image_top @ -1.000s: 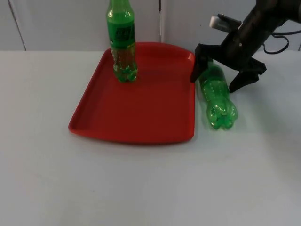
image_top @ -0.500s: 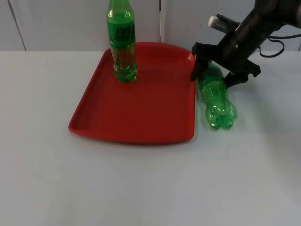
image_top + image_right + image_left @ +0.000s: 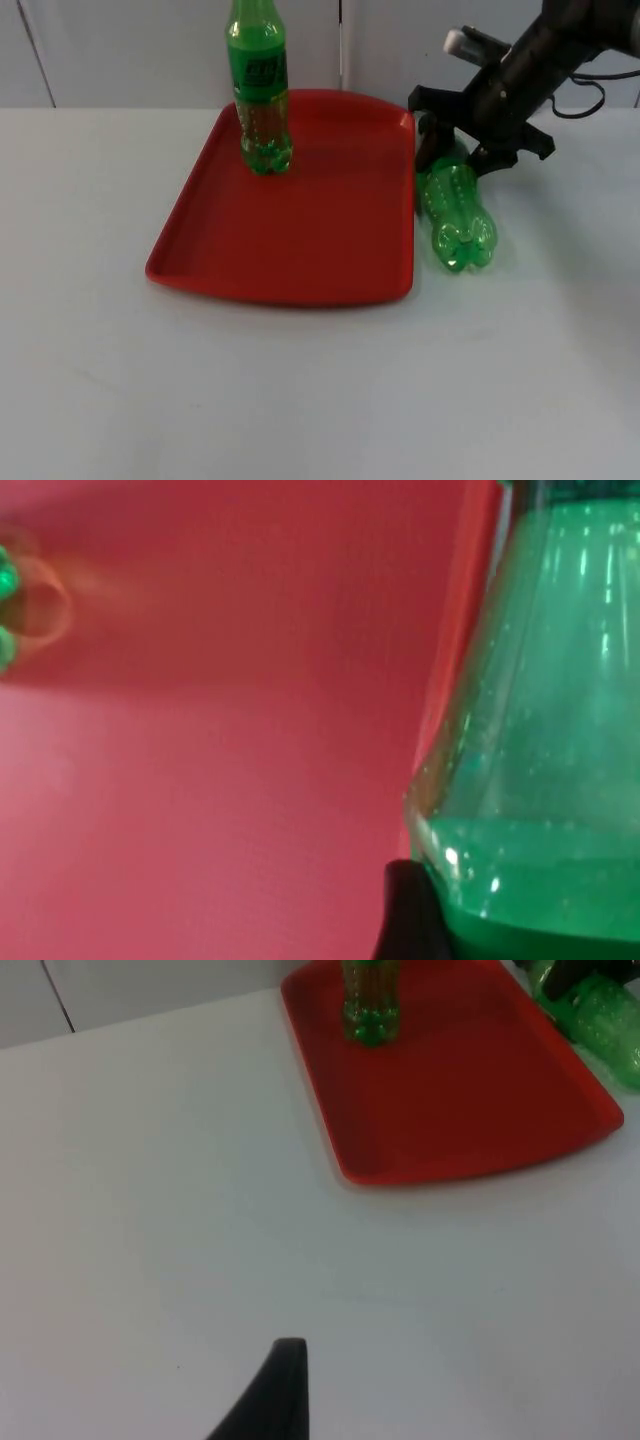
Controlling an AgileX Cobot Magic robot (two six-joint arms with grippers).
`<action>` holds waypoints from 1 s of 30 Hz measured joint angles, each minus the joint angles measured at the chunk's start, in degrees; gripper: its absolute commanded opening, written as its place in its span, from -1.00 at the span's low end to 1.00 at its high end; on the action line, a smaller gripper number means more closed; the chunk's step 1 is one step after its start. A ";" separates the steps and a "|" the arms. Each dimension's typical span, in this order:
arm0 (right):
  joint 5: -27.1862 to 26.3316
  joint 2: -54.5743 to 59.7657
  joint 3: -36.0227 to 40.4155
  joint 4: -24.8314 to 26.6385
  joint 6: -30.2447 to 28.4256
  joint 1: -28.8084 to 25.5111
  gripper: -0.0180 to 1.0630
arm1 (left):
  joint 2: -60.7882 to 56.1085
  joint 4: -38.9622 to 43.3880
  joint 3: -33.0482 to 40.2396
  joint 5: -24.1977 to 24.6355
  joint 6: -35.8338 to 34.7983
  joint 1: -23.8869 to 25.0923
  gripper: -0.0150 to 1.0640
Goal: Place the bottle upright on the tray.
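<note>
An upright bottle [image 3: 259, 95] blocks the tray [image 3: 300, 260] at its far left corner (the rest lies open).

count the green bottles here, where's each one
2. One green bottle stands upright at the far side of the red tray. The other bottle lies on the table beside the tray's right edge, with the right gripper closed around its neck end.

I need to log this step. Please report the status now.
Right pincer clamped on lying green bottle beside red tray. Left pincer waits over bare table. Second bottle upright on tray, far corner.
</note>
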 measured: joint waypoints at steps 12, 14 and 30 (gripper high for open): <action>7.80 0.13 -21.68 -5.56 -0.56 0.12 -0.97 | 0.00 0.00 0.00 0.00 0.00 0.00 0.98; 7.67 -0.67 -23.77 -6.15 -1.06 0.34 -0.97 | 0.00 0.00 0.00 0.00 0.00 0.00 0.98; 8.27 -13.19 -24.16 -6.72 -2.25 1.48 -0.97 | 0.00 0.00 0.00 0.00 0.00 0.00 0.98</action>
